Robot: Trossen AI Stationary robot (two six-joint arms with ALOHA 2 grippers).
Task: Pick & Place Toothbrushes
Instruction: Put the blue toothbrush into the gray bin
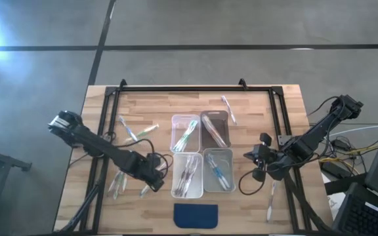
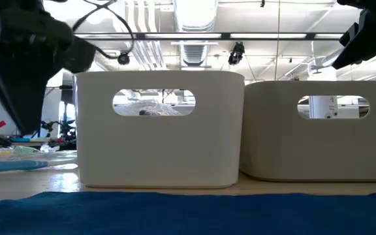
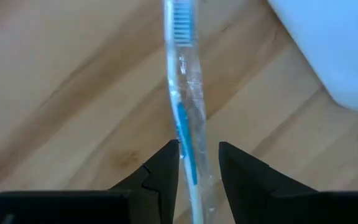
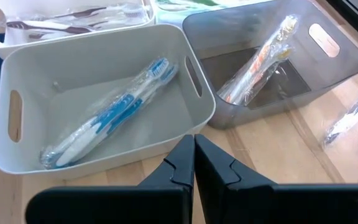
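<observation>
1. While the left claw (image 3: 197,163) sits low over the worktop (image 1: 149,105), left of the front-left bin (image 1: 188,176), its two dark fingers (image 3: 163,171) stand a little apart with a blue toothbrush (image 3: 184,93) in a clear wrapper between them; whether they press on it I cannot tell.
2. That toothbrush lies on the bare wood, bristle end away from the claw, with the corner of a pale bin just beside it.
3. Further toothbrushes (image 1: 136,131) lie scattered on the left part of the worktop, and a few more (image 1: 117,182) near its left front edge.
4. Over at the right side, the right claw (image 4: 194,163) hangs with its fingers pressed together and empty, just beside the front-right bin (image 4: 104,74).
5. That bin holds blue toothbrushes (image 4: 107,115) in wrappers; the darker bin (image 4: 328,68) behind it holds orange ones (image 4: 260,62).
6. One toothbrush (image 1: 228,109) lies near the back edge and another (image 1: 271,200) near the right front corner.
7. At the front edge lies a dark blue pad (image 1: 196,215).
</observation>
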